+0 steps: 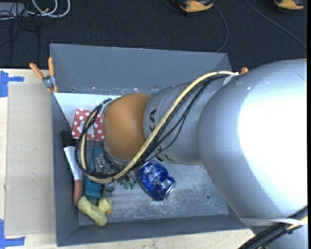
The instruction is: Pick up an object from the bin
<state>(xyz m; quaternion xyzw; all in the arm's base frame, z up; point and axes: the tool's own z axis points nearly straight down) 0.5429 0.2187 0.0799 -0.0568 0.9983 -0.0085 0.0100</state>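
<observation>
Arm (259, 139) | low over bin (139, 66) left side; seemingly above teal block (93, 189)

No words, numbers or brand names could be read. A dark mark on the silver arm (238, 139), close to its orange cover (125, 126), might have been part of a letter but was not legible. Pale print on the crumpled blue packet (156, 180) was too small to read.

Orange wrist cover (125, 126) over left side of grey bin (139, 66), beside crumpled blue wrapper (156, 180), red spotted packet (84, 122), yellow toy (94, 210).
</observation>
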